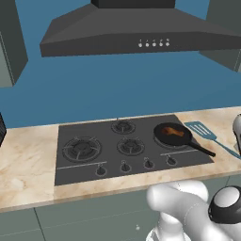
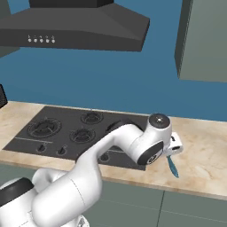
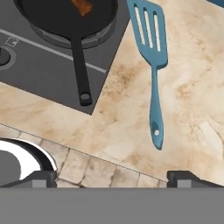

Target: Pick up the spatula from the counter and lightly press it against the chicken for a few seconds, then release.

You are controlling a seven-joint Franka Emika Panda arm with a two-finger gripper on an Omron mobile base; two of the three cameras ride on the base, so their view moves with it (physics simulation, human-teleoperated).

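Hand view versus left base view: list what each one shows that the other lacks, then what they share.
Hand view gives the open gripper, its tips wide apart, and the hole in the spatula handle's end. Left base view gives the range hood, the other burners and the knobs. Both share the pan, the chicken in it, and the spatula lying on the counter beside the pan.

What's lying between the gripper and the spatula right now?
Nothing. In the hand view, bare marbled counter runs from the gripper up to the handle end of the spatula.
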